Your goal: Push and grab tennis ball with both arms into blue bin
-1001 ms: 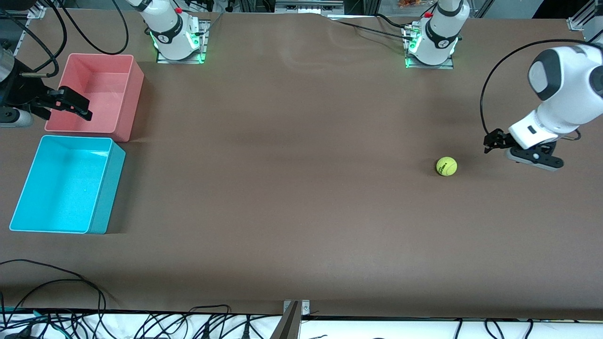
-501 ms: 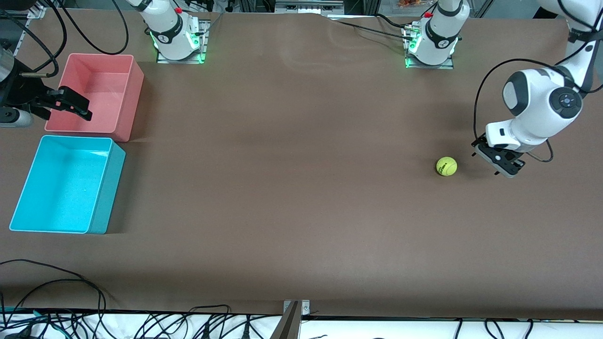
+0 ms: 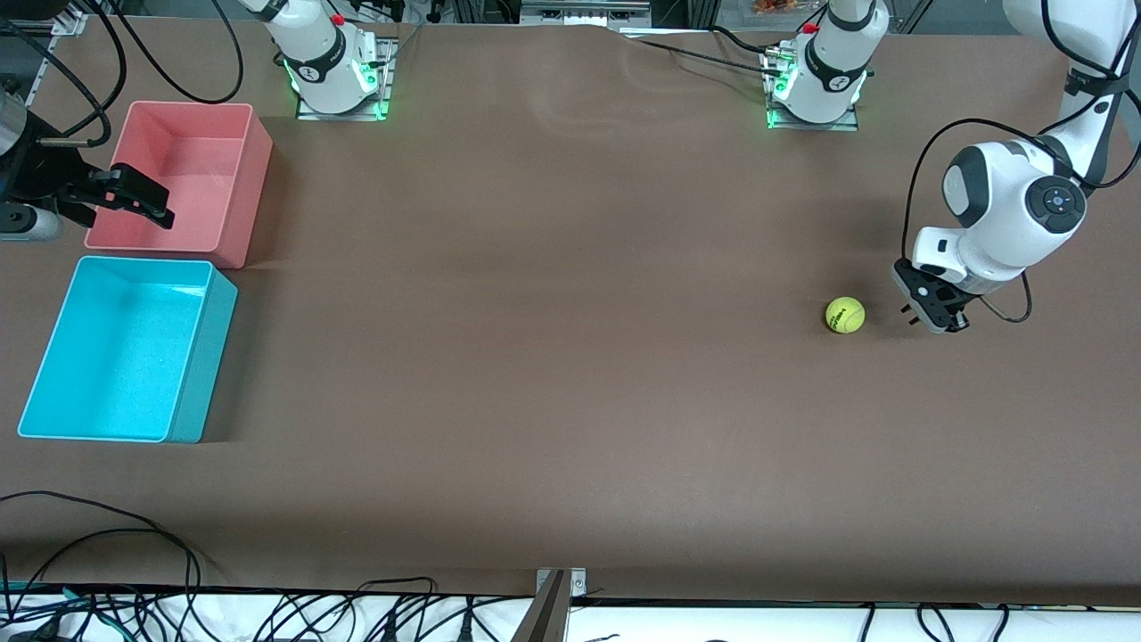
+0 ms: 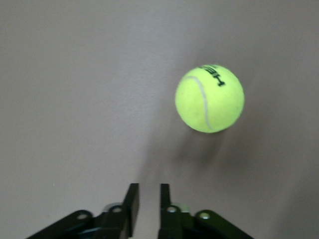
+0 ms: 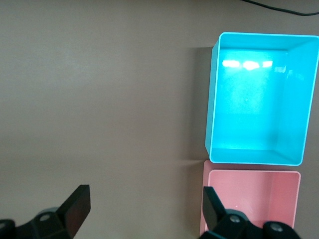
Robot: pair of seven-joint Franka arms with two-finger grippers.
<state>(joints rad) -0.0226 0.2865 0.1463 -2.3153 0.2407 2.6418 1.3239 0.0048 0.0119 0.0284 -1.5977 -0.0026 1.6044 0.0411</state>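
Yellow-green and fuzzy, the ball is sitting on the brown tabletop at the right of the front frame, a little below mid-height, with dark lettering near its top and a pale curved seam showing in the left wrist view. It has not shifted over the last second. What has changed is the left arm: a second ago its end effector was hanging well off toward the frame's right edge, and it has been swinging in and dropping, so the left end effector is now sitting low just beside the ball, on the side toward the left arm's end of the tabletop, not touching it. Its fingers are drawn almost together with only a thin slit between them, gripping nothing. That looks like a set-up for a push: closed fingers acting as a paddle, lined up to send the ball across toward the bins.

The blue bin is lying at the lower left of the front frame, well apart from the ball, with the pink bin just above it. The right end effector is waiting at the left edge over the pink bin's rim, unmoved, fingers spread wide and empty, looking down on both bins. Nothing of the task is accomplished yet; the ball is lying nearly the whole tabletop from its goal.
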